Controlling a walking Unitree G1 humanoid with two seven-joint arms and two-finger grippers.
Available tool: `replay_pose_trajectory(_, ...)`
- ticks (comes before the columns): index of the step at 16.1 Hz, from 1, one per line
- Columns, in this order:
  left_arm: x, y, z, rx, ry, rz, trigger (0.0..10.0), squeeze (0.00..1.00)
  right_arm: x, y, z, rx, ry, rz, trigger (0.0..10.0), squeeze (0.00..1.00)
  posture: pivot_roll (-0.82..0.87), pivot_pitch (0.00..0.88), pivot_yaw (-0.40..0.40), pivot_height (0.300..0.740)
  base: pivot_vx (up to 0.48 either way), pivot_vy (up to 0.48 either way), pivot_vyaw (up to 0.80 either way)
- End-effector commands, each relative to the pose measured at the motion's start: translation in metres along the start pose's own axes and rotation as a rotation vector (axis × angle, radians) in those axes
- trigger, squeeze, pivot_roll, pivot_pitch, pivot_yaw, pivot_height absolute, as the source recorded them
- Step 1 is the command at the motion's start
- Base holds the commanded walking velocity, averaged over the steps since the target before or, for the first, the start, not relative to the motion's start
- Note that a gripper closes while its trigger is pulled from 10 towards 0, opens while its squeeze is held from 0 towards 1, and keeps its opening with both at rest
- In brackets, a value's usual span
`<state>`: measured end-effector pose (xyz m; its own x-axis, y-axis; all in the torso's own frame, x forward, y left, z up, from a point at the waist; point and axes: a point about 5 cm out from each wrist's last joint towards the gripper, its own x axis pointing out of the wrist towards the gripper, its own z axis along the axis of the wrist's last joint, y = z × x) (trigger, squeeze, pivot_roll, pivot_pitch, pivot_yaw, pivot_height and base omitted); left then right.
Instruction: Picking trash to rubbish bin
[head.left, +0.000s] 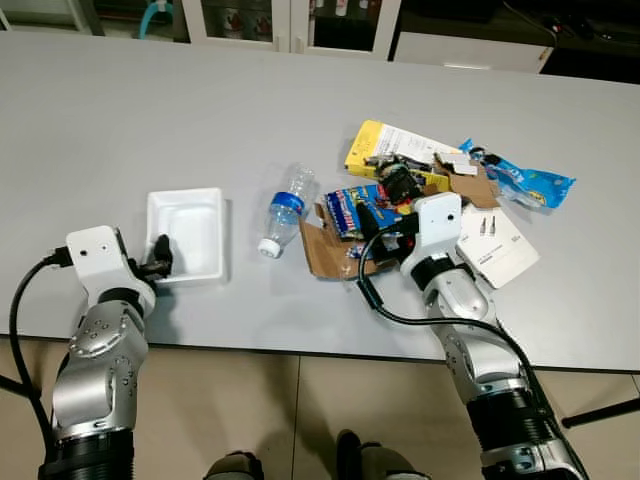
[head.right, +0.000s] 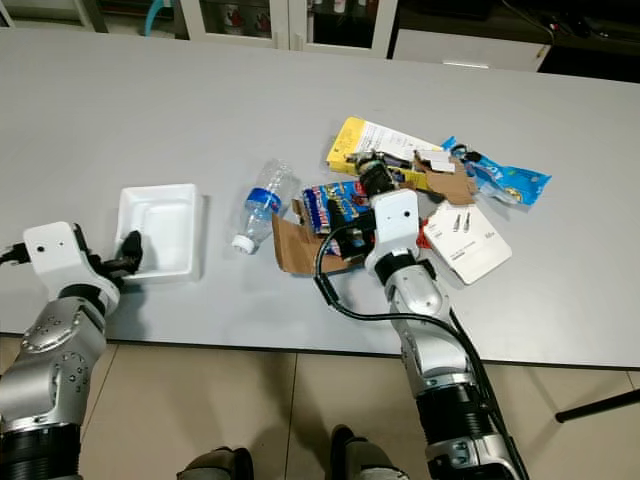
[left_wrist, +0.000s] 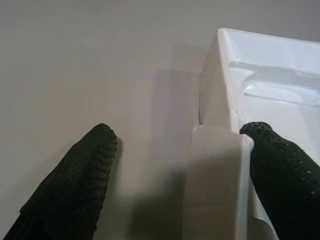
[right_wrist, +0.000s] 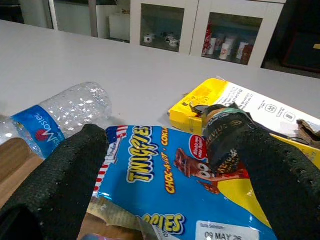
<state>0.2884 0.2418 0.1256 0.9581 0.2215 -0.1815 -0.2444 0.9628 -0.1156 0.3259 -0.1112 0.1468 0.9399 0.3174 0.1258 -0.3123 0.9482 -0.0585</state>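
Observation:
A pile of trash lies on the grey table (head.left: 150, 120). In it are a blue snack packet (right_wrist: 165, 175), a clear plastic bottle (head.left: 285, 208), a yellow box (head.left: 385, 145), brown cardboard (head.left: 325, 250) and a dark crumpled wrapper (right_wrist: 225, 132). My right gripper (right_wrist: 170, 150) hovers open just over the blue snack packet, one finger on each side of it. At the table's near left sits a white foam tray (head.left: 190, 235). My left gripper (left_wrist: 180, 132) is open astride the tray's near corner rim (left_wrist: 215, 150), one finger inside and one outside above the table.
A blue-and-white wrapper (head.left: 525, 182) and a white card with screws (head.left: 495, 240) lie at the pile's right. The table's near edge (head.left: 300, 352) runs just below both wrists, over tiled floor. Glass-door cabinets (right_wrist: 200, 25) stand beyond the far edge.

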Motion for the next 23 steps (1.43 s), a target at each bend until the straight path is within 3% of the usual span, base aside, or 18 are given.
replay_pose_trajectory(1, -0.004, -0.001, -0.027, -0.025, 0.135, -0.027, 10.0, 0.0, -0.001, -0.003, 0.004, -0.014, -0.018, -0.014, 10.0, 0.0, -0.02, 0.172, -0.035, 0.74, 0.0, 0.0, 0.0)
replay_pose_trajectory(2, -0.003, -0.001, -0.027, -0.019, 0.135, -0.039, 6.9, 0.0, -0.001, -0.003, 0.004, -0.015, -0.018, -0.014, 10.0, 0.0, -0.02, 0.172, -0.035, 0.74, 0.0, 0.0, 0.0)
replay_pose_trajectory(3, -0.005, -0.003, -0.027, -0.029, 0.131, -0.045, 0.0, 0.0, -0.001, -0.004, 0.005, -0.016, -0.019, -0.014, 10.0, 0.0, -0.02, 0.173, -0.037, 0.74, 0.0, 0.0, 0.0)
replay_pose_trajectory(23, -0.013, -0.02, -0.015, -0.047, 0.025, -0.099, 0.0, 0.0, 0.0, -0.006, 0.007, -0.029, -0.021, -0.007, 10.0, 0.0, -0.03, 0.168, -0.048, 0.74, 0.0, 0.0, 0.0)
